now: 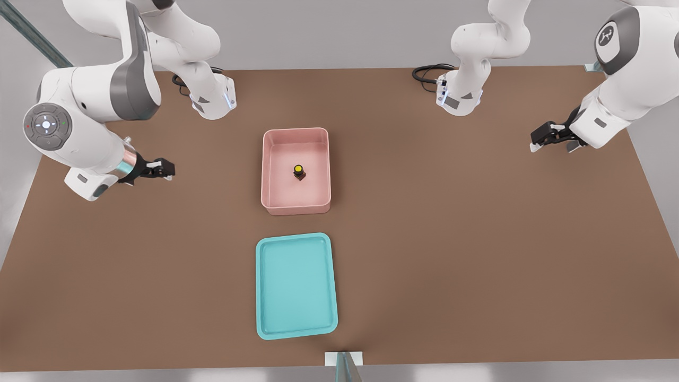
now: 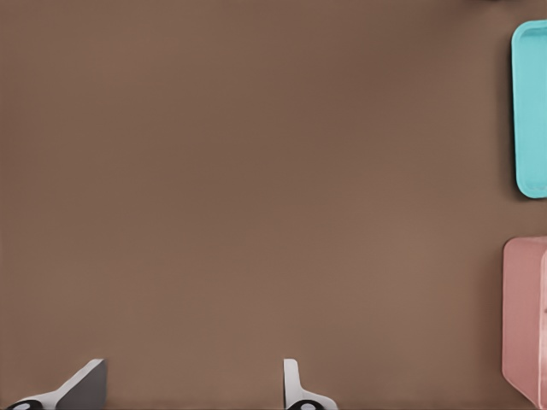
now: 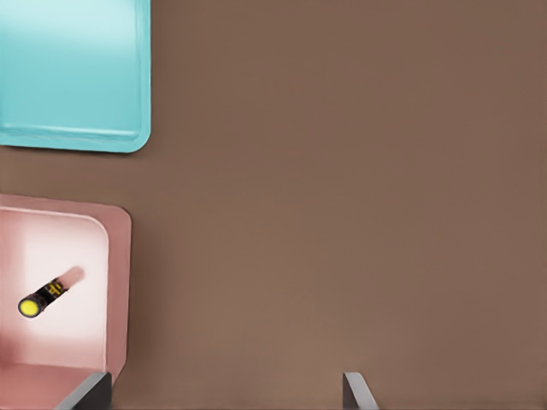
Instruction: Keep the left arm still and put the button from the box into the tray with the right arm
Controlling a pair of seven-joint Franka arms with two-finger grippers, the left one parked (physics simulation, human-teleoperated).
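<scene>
The black two-finger gripper (image 1: 168,168) of the white right arm (image 1: 79,106) is held spread wide above bare brown table (image 1: 477,239), nothing gripped or touched. Ahead of its fingers (image 3: 359,391), well apart, the tiny yellow-capped button (image 1: 299,171) is seen on the pink plastic box's (image 1: 270,159) floor. Beyond that, the shallow turquoise tray (image 1: 262,286) lies separately.
</scene>
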